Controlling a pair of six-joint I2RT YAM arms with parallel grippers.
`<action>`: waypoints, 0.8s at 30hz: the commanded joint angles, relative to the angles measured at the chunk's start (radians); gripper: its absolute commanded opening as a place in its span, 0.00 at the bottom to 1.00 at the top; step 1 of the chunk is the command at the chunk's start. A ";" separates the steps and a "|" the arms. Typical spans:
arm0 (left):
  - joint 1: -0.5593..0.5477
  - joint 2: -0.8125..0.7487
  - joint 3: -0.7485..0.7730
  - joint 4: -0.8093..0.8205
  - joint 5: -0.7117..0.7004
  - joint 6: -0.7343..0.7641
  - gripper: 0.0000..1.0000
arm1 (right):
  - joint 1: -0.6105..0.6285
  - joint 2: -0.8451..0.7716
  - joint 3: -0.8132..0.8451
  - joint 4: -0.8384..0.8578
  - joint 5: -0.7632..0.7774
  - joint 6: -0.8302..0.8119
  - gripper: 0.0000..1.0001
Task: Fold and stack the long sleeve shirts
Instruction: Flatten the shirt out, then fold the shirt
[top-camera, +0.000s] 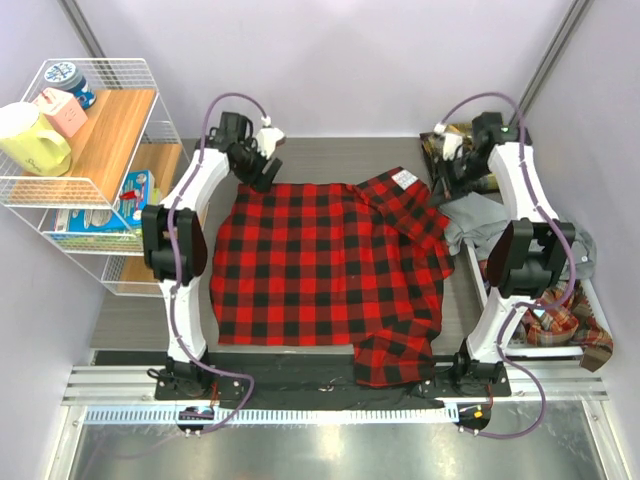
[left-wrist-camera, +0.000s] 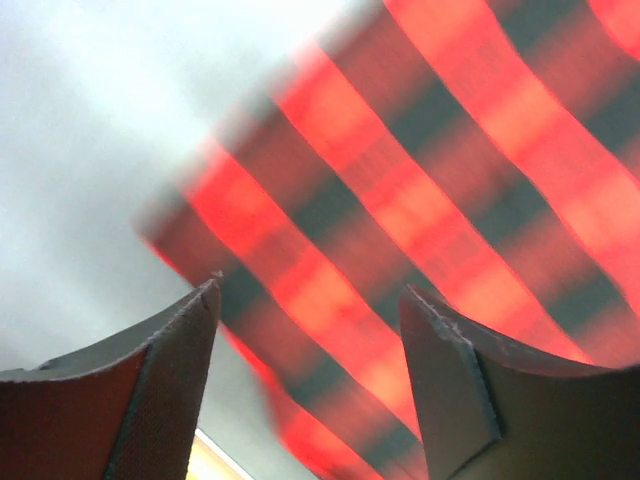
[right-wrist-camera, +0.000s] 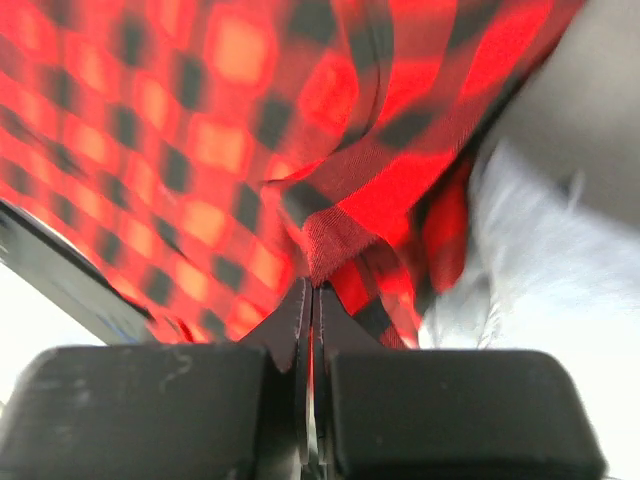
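Observation:
The red-and-black check shirt (top-camera: 320, 260) lies spread on the grey table, its right side bunched and a sleeve hanging over the near edge. My left gripper (top-camera: 262, 165) is open just above the shirt's far left corner (left-wrist-camera: 330, 250), with nothing between its fingers (left-wrist-camera: 185, 340). My right gripper (top-camera: 452, 172) is shut on a folded edge of the red shirt (right-wrist-camera: 340, 230) at its far right. A grey shirt (top-camera: 475, 225) lies right of it, also in the right wrist view (right-wrist-camera: 540, 250). An orange-brown plaid shirt (top-camera: 570, 325) lies at the right. A yellow-and-black plaid shirt (top-camera: 440, 145) is at the far right.
A white wire shelf (top-camera: 95, 160) with wooden boards stands at the left, holding a yellow jug (top-camera: 30, 140), a pink box (top-camera: 62, 110) and packets. A white tray (top-camera: 545, 350) sits at the right edge under the plaid shirt.

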 joint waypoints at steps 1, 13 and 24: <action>0.023 0.170 0.210 0.089 0.041 0.166 0.69 | -0.022 -0.061 0.143 0.176 -0.309 0.197 0.01; 0.097 0.382 0.369 0.074 0.004 0.339 0.51 | -0.012 -0.249 -0.096 0.934 -0.396 0.834 0.01; 0.123 0.428 0.368 0.018 -0.005 0.399 0.42 | 0.022 -0.190 -0.088 0.940 -0.372 0.825 0.01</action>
